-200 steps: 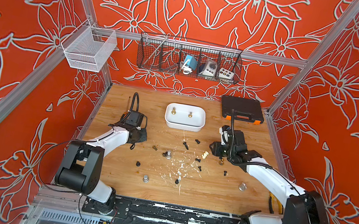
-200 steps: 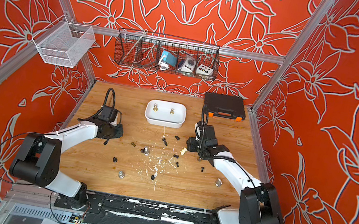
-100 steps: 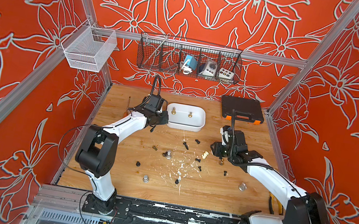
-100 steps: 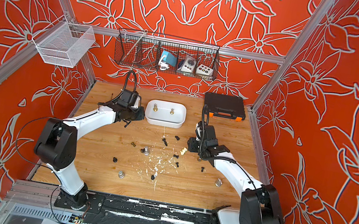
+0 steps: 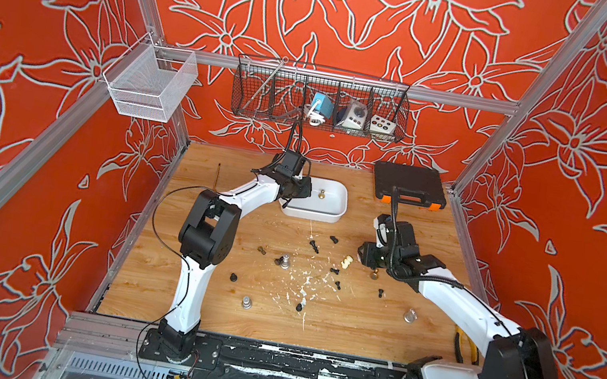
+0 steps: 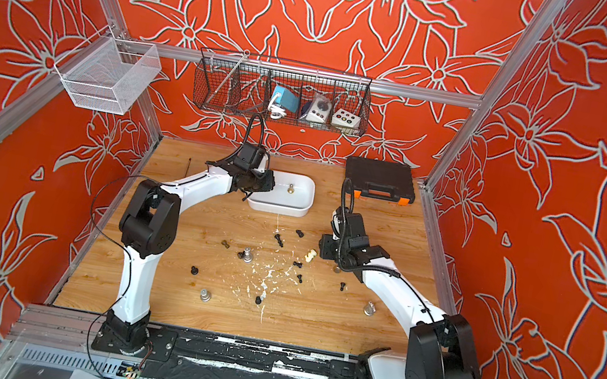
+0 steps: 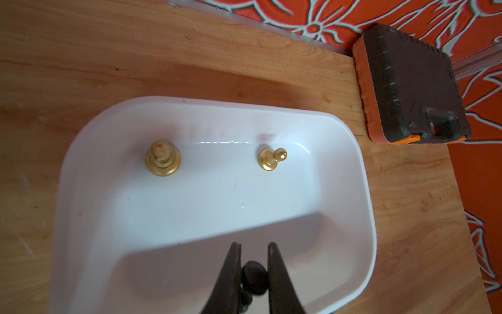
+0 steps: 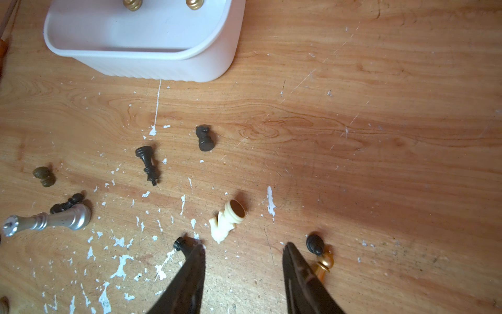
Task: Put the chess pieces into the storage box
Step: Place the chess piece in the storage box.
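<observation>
Over the box (image 7: 217,102), our left pincer (image 7: 254,251) is clenched on a black piece (image 7: 254,277)
Inside the box we see two gold pieces (image 7: 163,159) standing apart; our right pincer (image 8: 244,247) hangs released low over the counter (image 8: 380,136), the cream piece (image 8: 226,220) lying just beyond its tips, a silver piece (image 8: 54,220) farther off among scattered black ones
</observation>
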`<control>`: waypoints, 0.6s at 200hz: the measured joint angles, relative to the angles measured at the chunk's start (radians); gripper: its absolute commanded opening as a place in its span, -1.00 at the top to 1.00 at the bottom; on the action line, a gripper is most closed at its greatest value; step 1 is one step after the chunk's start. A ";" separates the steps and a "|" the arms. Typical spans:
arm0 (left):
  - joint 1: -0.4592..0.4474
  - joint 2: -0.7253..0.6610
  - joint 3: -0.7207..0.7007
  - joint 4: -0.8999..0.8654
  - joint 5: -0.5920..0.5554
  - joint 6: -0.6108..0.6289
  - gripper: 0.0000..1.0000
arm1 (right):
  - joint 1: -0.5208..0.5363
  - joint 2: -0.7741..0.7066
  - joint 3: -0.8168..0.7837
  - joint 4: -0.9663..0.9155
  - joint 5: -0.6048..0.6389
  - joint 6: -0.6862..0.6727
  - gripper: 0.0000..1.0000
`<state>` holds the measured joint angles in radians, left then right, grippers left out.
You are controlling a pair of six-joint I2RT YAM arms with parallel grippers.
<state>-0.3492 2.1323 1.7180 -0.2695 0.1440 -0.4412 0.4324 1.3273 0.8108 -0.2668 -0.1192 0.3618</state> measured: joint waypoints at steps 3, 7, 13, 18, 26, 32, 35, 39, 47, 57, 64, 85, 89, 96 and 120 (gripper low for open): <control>-0.001 0.006 0.006 0.000 0.001 0.000 0.70 | 0.000 0.000 0.001 0.000 0.000 0.000 0.03; -0.003 0.014 0.015 0.000 0.002 0.001 0.69 | 0.000 0.000 0.002 0.000 0.000 0.000 0.03; -0.005 0.026 0.026 0.000 0.005 0.002 0.69 | 0.000 0.000 0.002 0.000 0.000 0.001 0.03; -0.005 0.034 0.033 0.000 0.008 0.002 0.69 | 0.000 0.001 0.003 0.000 0.000 0.001 0.03; -0.006 0.045 0.043 0.000 0.010 0.003 0.69 | 0.000 0.002 0.005 -0.001 0.000 0.002 0.03; -0.006 0.051 0.048 0.000 0.012 0.003 0.69 | 0.000 0.003 0.006 -0.001 0.000 0.003 0.03; -0.006 0.054 0.050 0.000 0.012 0.002 0.69 | 0.000 0.003 0.006 -0.001 0.000 0.003 0.03; -0.006 0.057 0.051 -0.001 0.013 0.003 0.69 | 0.000 0.003 0.006 -0.002 0.000 0.003 0.03; -0.006 0.061 0.055 0.000 0.013 0.003 0.69 | 0.000 0.004 0.006 -0.003 0.000 0.004 0.03; -0.006 0.067 0.058 0.000 0.015 0.002 0.68 | 0.000 0.006 0.006 -0.003 0.000 0.005 0.03; -0.006 0.071 0.061 0.000 0.016 0.002 0.67 | 0.000 0.008 0.006 -0.003 0.000 0.005 0.03; -0.006 0.082 0.071 0.001 0.016 0.003 0.64 | 0.000 0.010 0.006 -0.003 0.000 0.011 0.03; -0.006 0.083 0.071 0.001 0.016 0.003 0.63 | 0.000 0.010 0.007 -0.003 0.000 0.011 0.03; -0.006 0.085 0.071 0.000 0.016 0.002 0.60 | 0.000 0.010 0.007 -0.004 0.000 0.013 0.03; -0.006 0.090 0.071 0.000 0.017 0.001 0.46 | 0.000 0.010 0.007 -0.004 0.000 0.016 0.03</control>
<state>-0.3553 2.2223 1.7889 -0.2691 0.1612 -0.4400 0.4324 1.3376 0.8177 -0.2707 -0.1196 0.3779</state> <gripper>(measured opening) 0.235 0.486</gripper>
